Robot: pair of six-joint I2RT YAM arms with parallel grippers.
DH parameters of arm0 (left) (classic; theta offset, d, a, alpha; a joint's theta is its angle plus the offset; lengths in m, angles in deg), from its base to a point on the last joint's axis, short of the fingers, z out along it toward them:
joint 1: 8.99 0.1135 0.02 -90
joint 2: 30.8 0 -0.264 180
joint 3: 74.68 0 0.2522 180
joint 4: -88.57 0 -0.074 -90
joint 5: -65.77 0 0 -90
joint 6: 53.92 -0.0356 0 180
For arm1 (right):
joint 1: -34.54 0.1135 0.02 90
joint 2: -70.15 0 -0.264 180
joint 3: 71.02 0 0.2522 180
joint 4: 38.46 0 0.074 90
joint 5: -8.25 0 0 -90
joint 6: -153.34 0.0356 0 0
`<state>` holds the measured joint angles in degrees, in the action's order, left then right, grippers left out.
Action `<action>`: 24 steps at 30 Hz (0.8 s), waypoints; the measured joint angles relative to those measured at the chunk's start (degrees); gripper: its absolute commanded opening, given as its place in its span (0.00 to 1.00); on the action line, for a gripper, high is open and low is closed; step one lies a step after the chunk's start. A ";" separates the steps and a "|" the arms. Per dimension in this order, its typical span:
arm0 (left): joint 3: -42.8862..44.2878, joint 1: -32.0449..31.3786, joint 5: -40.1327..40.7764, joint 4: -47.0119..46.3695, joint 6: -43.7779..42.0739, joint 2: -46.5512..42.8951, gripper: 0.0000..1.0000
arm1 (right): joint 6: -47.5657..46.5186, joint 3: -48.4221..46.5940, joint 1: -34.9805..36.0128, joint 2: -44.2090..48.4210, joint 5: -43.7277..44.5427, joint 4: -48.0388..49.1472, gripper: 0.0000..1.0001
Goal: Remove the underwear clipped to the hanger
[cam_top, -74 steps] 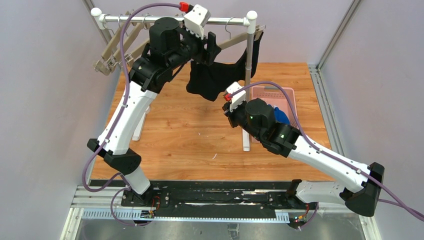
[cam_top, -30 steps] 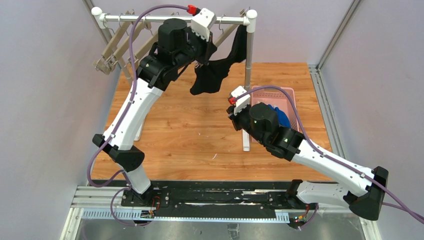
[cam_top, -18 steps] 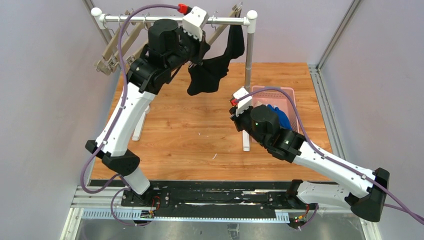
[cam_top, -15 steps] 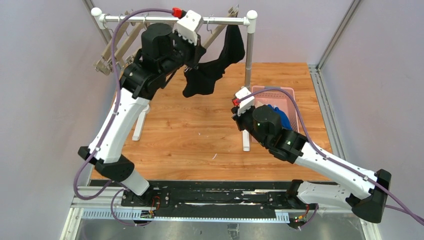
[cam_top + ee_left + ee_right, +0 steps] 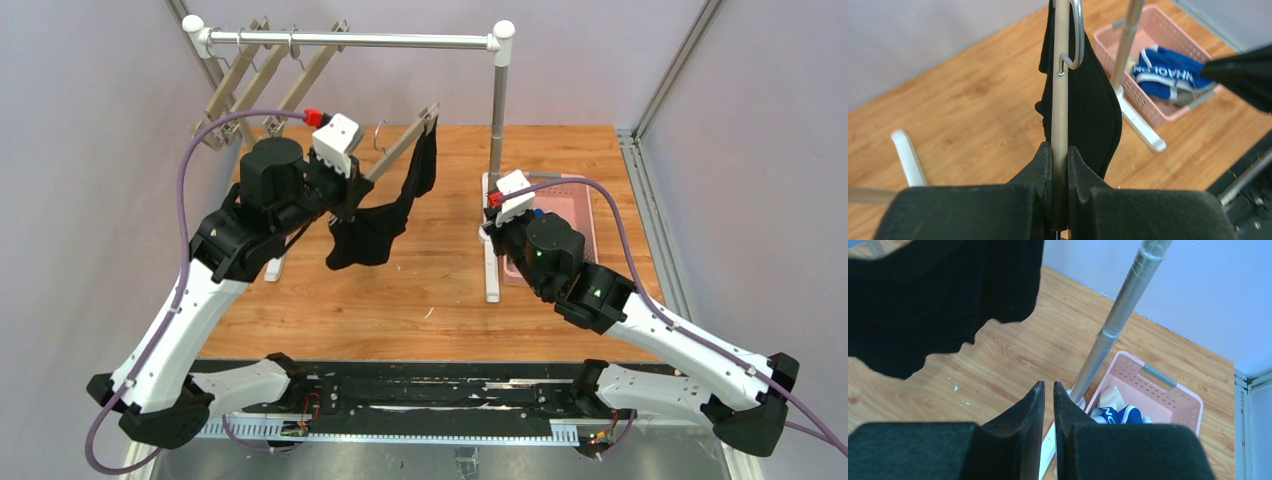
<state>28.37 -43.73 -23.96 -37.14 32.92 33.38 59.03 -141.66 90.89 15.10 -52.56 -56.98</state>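
Observation:
The black underwear hangs clipped to a beige hanger, which is off the rail and held high over the table. My left gripper is shut on the hanger's bar, and the black cloth droops behind it. The blue underwear with white lettering lies in the pink basket, and it shows again beside a pale cloth. My right gripper hovers near the rack's pole, its jaws a narrow slit apart with nothing between them.
The rack's upright pole stands right beside my right gripper, with its white foot on the table. Several bare hangers hang at the rail's left end. The pink basket sits right of the pole.
The left arm has taken the hanger with the black underwear off the rail and brought it down and nearer. The right gripper has shifted right towards the pole, and its jaws have parted slightly.

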 measured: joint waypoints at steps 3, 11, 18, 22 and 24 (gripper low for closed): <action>-4.76 0.00 -1.90 1.68 0.96 -3.87 0.00 | 0.17 0.00 -0.02 0.00 0.39 -0.42 0.16; -13.97 0.00 -10.71 3.67 4.26 -12.87 0.00 | 2.32 -0.90 -8.44 -0.04 -8.96 -3.82 0.53; -22.08 0.00 -20.24 3.69 5.09 -17.25 0.00 | 5.25 -2.34 -29.88 -0.17 -42.38 -5.81 0.66; -23.80 0.00 -25.18 2.05 5.57 -18.86 0.00 | 6.84 -3.06 -36.30 -1.36 -63.49 -4.42 0.67; -24.09 0.00 -27.15 0.46 5.97 -19.63 0.00 | 7.78 -3.58 -36.70 -2.54 -72.89 -2.67 0.67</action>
<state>4.29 -43.73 -51.10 -36.68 38.89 13.75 66.81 -145.25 54.20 12.57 -125.45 -59.65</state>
